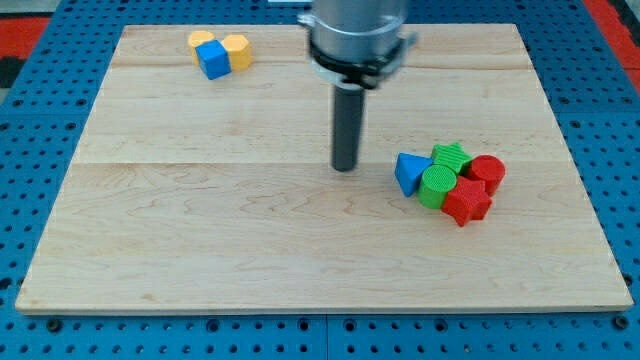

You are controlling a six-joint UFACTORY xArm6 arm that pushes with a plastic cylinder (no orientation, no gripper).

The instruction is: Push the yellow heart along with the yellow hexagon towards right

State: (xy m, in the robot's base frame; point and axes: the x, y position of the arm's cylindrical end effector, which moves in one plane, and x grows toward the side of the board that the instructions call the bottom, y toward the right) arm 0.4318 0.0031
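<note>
Two yellow blocks sit at the view's top left on the wooden board [200, 230]. One yellow block [201, 39] is on the left and the other yellow block [237, 50] is on the right; which is the heart and which the hexagon I cannot tell. A blue cube [213, 60] touches both, in front of them. My tip [344, 167] rests on the board near the centre, well to the right of and below these blocks, touching none of them.
A cluster lies to the right of my tip: a blue triangle [408, 172], a green star [451, 156], a green cylinder [436, 186], a red cylinder [487, 172] and a red star [466, 202]. The board lies on a blue pegboard surface [50, 130].
</note>
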